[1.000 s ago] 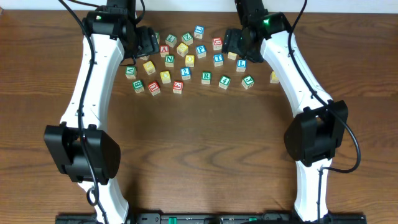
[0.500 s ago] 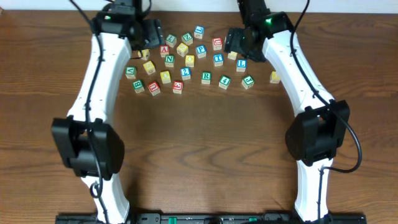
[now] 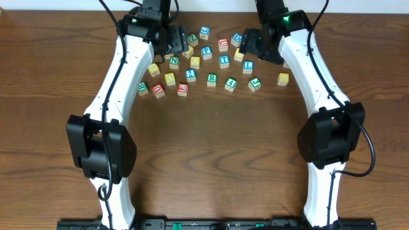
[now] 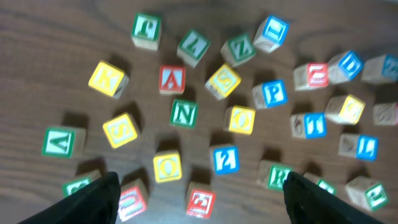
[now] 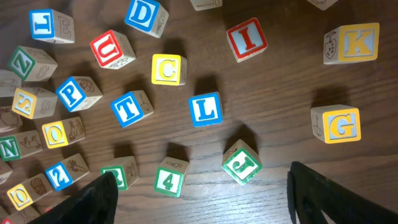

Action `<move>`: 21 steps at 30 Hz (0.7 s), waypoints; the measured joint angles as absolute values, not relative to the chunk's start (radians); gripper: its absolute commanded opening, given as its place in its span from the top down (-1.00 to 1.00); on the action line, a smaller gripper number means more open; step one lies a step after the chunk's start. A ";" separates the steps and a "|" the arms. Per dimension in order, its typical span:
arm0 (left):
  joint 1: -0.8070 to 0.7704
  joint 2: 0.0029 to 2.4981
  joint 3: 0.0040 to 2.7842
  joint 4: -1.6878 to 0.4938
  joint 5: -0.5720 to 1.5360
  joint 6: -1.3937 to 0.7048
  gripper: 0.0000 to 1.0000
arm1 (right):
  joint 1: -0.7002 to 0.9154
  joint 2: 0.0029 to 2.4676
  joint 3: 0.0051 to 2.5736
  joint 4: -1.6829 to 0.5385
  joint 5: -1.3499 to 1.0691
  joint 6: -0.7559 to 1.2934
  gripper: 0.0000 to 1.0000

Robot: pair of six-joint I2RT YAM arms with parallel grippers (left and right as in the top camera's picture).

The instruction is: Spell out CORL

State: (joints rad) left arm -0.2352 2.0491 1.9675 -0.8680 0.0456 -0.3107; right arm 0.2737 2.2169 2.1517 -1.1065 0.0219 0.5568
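Observation:
The letter cubes lie scattered at the back of the brown table [image 3: 211,147]. The yellow C [image 5: 168,69] lies just above the blue L [image 5: 205,109] in the right wrist view. The green R [image 5: 116,176] is partly behind my left finger, and a yellow O [image 5: 56,132] lies at the left. Overhead, the L [image 3: 248,66], R [image 3: 212,78] and O [image 3: 195,62] show, and the C [image 3: 238,55] peeks out beside my right gripper [image 3: 250,43]. My left gripper [image 3: 177,39] hovers open over the cluster's left part. Both grippers are open with nothing held.
Many other cubes surround these: a second yellow O [image 4: 166,167], green N [image 4: 184,114], red A [image 4: 171,79], blue T [image 5: 129,107], green 4 [image 5: 169,178], green J [image 5: 242,163]. A yellow G [image 5: 339,124] lies apart at the right. The table's back edge is close behind the cluster.
My left gripper has swung rightward and a little farther back over the cubes. My right gripper has shifted slightly to the right. No cube has moved.

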 measured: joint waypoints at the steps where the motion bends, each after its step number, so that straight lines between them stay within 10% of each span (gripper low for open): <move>1: -0.234 2.049 1.967 -0.881 0.046 -0.311 -0.62 | 0.273 2.217 2.152 -1.105 0.022 0.556 -0.66; 21: -0.234 2.049 1.967 -0.962 0.018 -0.311 -0.62 | 0.150 2.217 2.152 -1.125 0.019 0.405 -0.74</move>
State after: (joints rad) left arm -0.2344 2.0491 1.9667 -0.9619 0.0181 -0.3107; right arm 0.1501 2.2169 2.1517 -1.1252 0.0189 0.4049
